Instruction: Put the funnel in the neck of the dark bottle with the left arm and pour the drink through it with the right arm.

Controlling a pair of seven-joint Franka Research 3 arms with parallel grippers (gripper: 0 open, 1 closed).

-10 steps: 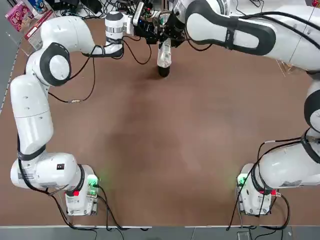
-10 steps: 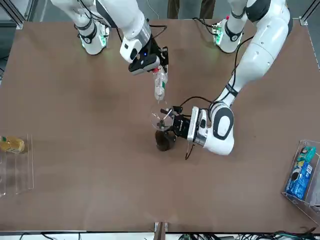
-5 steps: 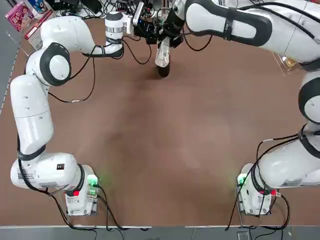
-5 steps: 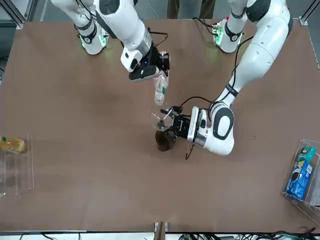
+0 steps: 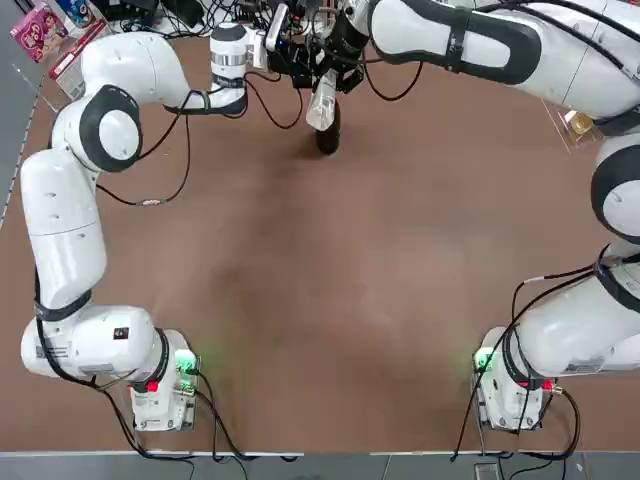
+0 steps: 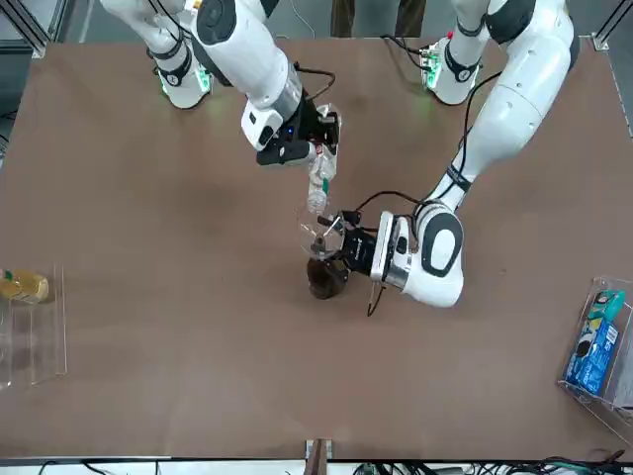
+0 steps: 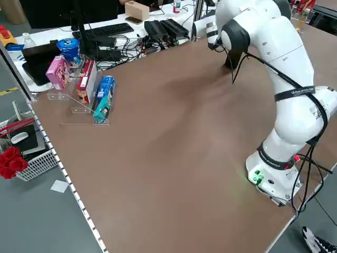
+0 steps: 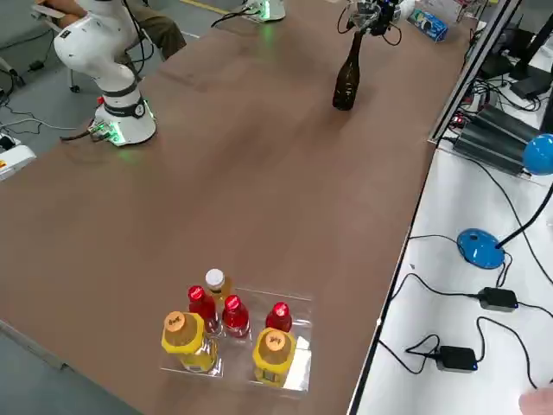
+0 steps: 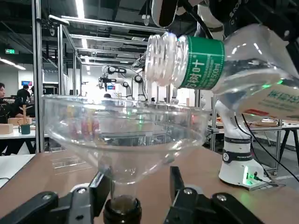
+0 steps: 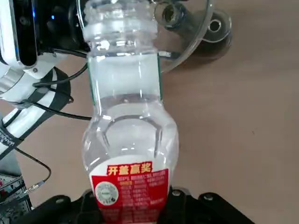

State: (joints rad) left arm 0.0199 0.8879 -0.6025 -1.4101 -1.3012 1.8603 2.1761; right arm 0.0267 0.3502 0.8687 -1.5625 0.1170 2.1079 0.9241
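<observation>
Landmark: dark bottle (image 6: 324, 277), upright on the brown desk (image 6: 148, 297), at the far edge from the robot's bases in the top view.

Left pincer (image 9: 135, 196): level w/ the bottle's neck, one finger (image 9: 96, 191) each side of the funnel's short spout, jaws part-way closed round it. Left arm (image 6: 495, 109) reaches in from the bottle's side; wrist just beside the bottle in the front view.

Funnel (image 9: 124, 135): clear plastic, spout seated in the bottle mouth, wide rim up and about level, directly above the bottle.

Drink (image 9: 219, 65): small clear bottle w/ green neck band and red-and-white label, cap off, threaded mouth open. Lying about level, mouth just over the funnel rim, slightly to one side of the funnel's centre. Liquid sits in the body; whether any is running out, can't tell.

Right pincer (image 6: 315, 148): above and behind the bottle in the front view, clamped tight on the drink's base end, fingers either side of the label in the right wrist view. Right arm (image 6: 242, 54) comes down over the bottle from the robot's side.

Further off: tray of red- and yellow-capped bottles (image 8: 233, 333) near the desk's right-hand end, well apart from the dark bottle. Snack boxes (image 7: 79, 79) in a clear stand at the desk's left end.
</observation>
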